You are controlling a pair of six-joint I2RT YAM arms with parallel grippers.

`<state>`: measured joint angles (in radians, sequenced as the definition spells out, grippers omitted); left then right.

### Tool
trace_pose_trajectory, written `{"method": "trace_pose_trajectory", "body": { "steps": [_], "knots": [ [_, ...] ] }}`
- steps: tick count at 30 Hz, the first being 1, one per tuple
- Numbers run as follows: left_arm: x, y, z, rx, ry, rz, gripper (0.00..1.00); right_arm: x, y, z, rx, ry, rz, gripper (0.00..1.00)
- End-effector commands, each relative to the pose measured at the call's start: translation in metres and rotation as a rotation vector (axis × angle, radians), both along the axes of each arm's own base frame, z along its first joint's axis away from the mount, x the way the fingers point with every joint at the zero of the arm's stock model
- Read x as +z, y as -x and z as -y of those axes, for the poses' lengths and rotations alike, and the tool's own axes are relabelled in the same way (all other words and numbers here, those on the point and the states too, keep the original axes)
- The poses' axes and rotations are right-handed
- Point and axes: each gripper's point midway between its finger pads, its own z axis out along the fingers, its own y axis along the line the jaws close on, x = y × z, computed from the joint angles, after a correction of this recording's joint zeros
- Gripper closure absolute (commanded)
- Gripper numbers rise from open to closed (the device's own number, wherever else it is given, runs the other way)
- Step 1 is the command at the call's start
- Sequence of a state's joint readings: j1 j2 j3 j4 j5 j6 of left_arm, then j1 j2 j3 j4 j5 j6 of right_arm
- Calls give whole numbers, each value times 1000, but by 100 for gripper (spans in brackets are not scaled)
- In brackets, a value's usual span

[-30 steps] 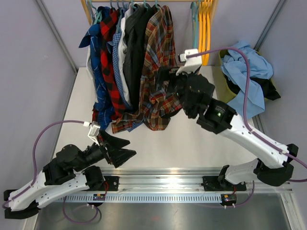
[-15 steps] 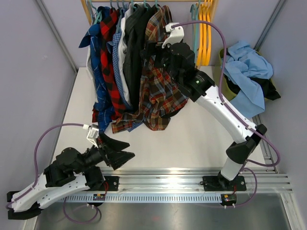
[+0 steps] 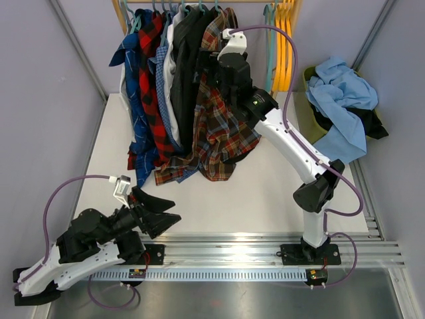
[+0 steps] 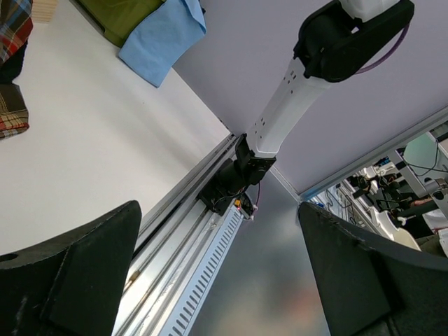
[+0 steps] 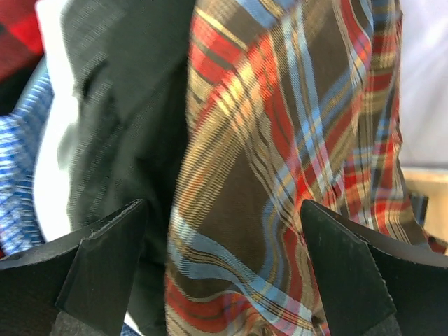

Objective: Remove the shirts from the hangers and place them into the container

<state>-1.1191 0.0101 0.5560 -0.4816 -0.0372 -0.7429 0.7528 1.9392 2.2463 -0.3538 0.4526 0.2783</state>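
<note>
Reaching farther than before, the right gripper (image 3: pixel 211 66) faces the soft brown-red plaid button shirt (image 3: pixel 222 129) hanging at the white table's (image 3: pixel 265 193) far end, jaws wide apart; the left gripper (image 3: pixel 163 209), equally spread, hovers low

The white table (image 3: pixel 265 193) is occupying the centre of the top view. The lower hems of the hanging shirts (image 3: pixel 176 100) are resting on it in the upper centre of the frame. The olive-green container (image 3: pixel 303 116) is sitting at the table's upper right edge, with light blue cloth (image 3: pixel 345 106) spilling over its rim. A metal rail (image 3: pixel 232 247) is running along the table's lower edge.
</note>
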Motion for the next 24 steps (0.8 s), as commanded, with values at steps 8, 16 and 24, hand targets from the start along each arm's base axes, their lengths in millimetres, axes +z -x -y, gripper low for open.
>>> {"method": "trace_pose_trajectory", "body": {
  "steps": [8,16,24],
  "knots": [
    [12,9,-16,-7,102,20,1,22,6,46,-183,-42,64,5],
    [14,10,-14,-13,96,20,1,26,-4,73,-357,21,44,15],
    [13,11,-20,-4,109,14,1,27,-4,76,-327,65,27,38]
  ]
}}
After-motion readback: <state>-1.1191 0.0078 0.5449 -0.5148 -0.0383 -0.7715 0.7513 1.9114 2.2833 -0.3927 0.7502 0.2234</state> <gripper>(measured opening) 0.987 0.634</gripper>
